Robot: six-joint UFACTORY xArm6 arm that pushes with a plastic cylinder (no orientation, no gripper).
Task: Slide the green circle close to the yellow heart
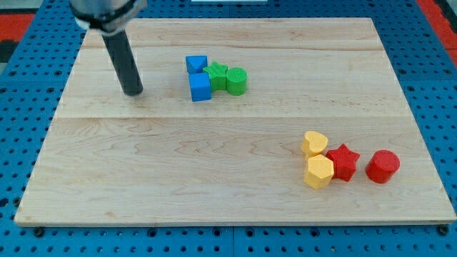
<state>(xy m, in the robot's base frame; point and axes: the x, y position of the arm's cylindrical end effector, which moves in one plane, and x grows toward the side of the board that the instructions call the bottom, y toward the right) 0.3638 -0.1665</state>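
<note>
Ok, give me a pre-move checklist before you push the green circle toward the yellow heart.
1. Green circle in view: ok.
2. Yellow heart in view, lower right: ok.
3. My tip touching the circle: not ok; it stands apart, to the view's left of the cluster.
4. Circle free of neighbours: not ok; the green star sits against its left side, with the blue cube and blue triangle beyond.
5. Bare board between circle and heart: ok.
6. Heart's own surroundings: cannot tell if the yellow hexagon touches it.

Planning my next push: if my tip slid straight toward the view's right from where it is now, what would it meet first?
Probably the blue cube, right of my tip, with the green circle farther right behind it; depth is uncertain.
</note>
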